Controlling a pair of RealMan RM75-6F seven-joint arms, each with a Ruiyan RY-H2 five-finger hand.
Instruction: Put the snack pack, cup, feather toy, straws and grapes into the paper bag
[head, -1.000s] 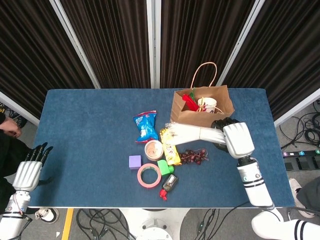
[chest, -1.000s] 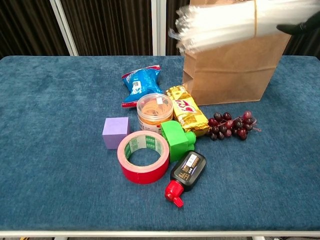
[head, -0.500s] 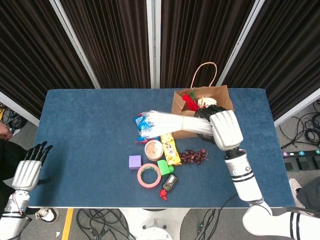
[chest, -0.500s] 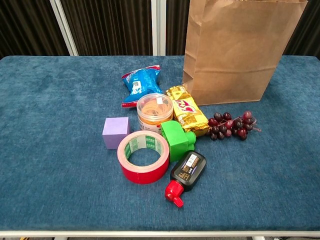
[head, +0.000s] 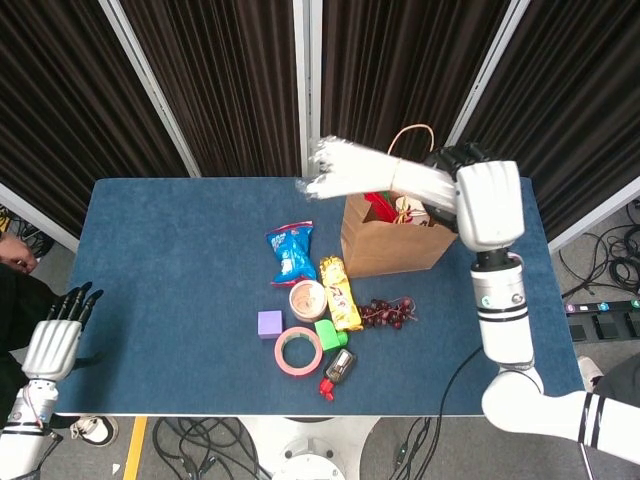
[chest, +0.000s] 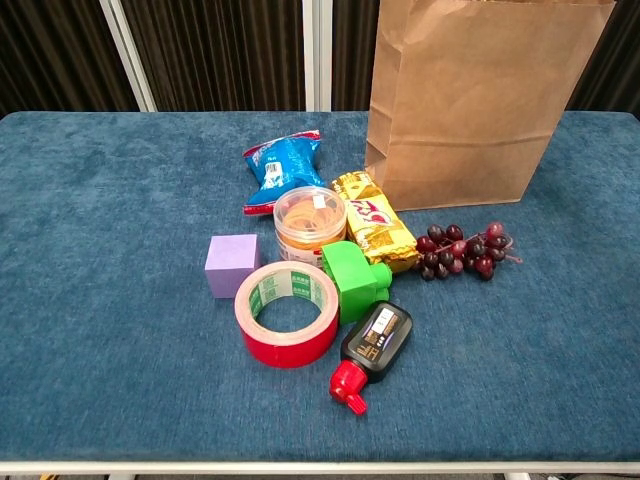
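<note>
My right hand (head: 487, 200) is raised over the brown paper bag (head: 398, 243) and grips a bundle of clear straws (head: 360, 170) that points left, beyond the bag's mouth. Inside the bag I see a white cup (head: 416, 209) and a red feather toy (head: 378, 206). A blue snack pack (head: 290, 252) (chest: 284, 161) and a yellow snack pack (head: 342, 293) (chest: 376, 226) lie left of and in front of the bag. The dark grapes (head: 388, 312) (chest: 464, 250) lie in front of the bag (chest: 470, 110). My left hand (head: 55, 343) is open beyond the table's left front corner.
In front of the snacks lie a tub of rubber bands (chest: 309, 222), a purple cube (chest: 232, 265), a red tape roll (chest: 287, 316), a green block (chest: 356, 281) and a black bottle with a red cap (chest: 372, 346). The bag's looped handle (head: 410, 145) stands up behind the straws.
My right hand has lifted the straws from low in front of the bag to high above its mouth, leaving the chest view. The left hand has stayed put.
</note>
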